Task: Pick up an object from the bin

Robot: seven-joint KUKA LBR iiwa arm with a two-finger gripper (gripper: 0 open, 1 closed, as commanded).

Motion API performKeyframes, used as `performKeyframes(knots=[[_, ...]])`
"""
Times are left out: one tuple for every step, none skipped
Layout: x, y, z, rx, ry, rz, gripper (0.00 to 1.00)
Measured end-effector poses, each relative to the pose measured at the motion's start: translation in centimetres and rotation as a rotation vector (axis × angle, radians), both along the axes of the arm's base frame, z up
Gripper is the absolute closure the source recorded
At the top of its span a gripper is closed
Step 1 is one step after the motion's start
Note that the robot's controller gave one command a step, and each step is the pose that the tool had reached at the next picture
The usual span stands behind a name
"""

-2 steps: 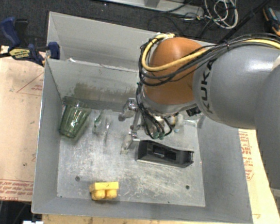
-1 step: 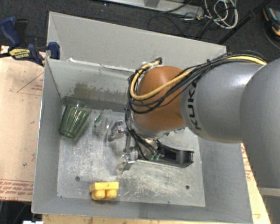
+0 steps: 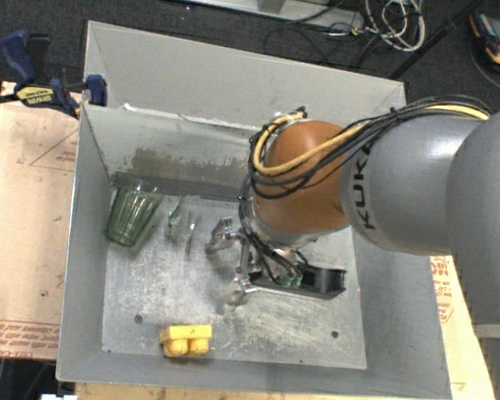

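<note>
The lettering KUKA [image 3: 364, 191] was read on the grey arm [image 3: 438, 185]. The gripper [image 3: 238, 281] was seen low over the middle of the bin [image 3: 249, 82] floor; whether it was spread or closed could not be told. A black object [image 3: 323, 281] lay just beside it toward the right wall, partly hidden by the gripper's fingers. A yellow block [image 3: 185, 340] lay near the front edge.

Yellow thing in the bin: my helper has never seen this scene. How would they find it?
Find the grey metal bin; on its floor near the front wall, left of middle, a small yellow block lies alone. No other loose thing is yellow: the green cup lies by the far wall.
</note>
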State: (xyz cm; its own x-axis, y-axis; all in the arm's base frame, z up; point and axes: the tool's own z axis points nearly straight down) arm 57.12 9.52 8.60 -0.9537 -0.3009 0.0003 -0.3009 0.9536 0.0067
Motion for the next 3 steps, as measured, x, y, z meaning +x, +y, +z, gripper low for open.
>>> performKeyframes(knots=[[0.6,-1.7,0.4,-0.002,-0.003,-0.008,0.0],[0.1,-1.9,4.8,-0.005,-0.009,0.051,0.0],[1.5,-7.2,4.5,-0.003,-0.006,0.08,0.0]])
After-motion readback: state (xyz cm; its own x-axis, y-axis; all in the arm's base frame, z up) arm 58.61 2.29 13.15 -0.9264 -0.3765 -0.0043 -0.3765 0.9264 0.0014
